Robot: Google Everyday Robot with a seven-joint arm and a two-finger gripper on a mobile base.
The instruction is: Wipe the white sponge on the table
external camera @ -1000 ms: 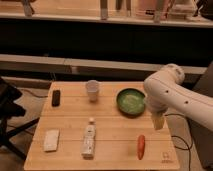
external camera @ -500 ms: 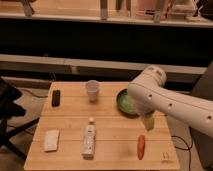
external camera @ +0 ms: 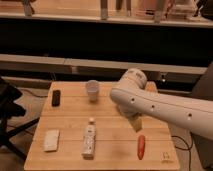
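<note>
And here we are over the square light-wood plank table [external camera: 70, 117], with the robot's bulky white arm [external camera: 150, 102] sweeping in from the right of the view and covering the far right part of the top. The beige two-finger gripper [external camera: 136, 123] hangs beneath it, right of the table's centre, pointing down at the planks. Its jaws are spread wide and released, with nothing between them, and its tip is well clear of the wood. The small, flat, soft-edged white sponge [external camera: 51, 140] lies untouched at the near left corner, well apart from the gripper. Between the two lies a long white bottle [external camera: 89, 141], flat on its side with its cap towards the far edge. Just in front of the gripper lies a slim red elongated object [external camera: 141, 147], close to the near edge. At the far left sits a small black rectangular block [external camera: 56, 97], and beside it, nearer the middle, a pale translucent cup [external camera: 92, 91] stands upright. A small dark logo mark [external camera: 165, 156] shows at the near right corner.
</note>
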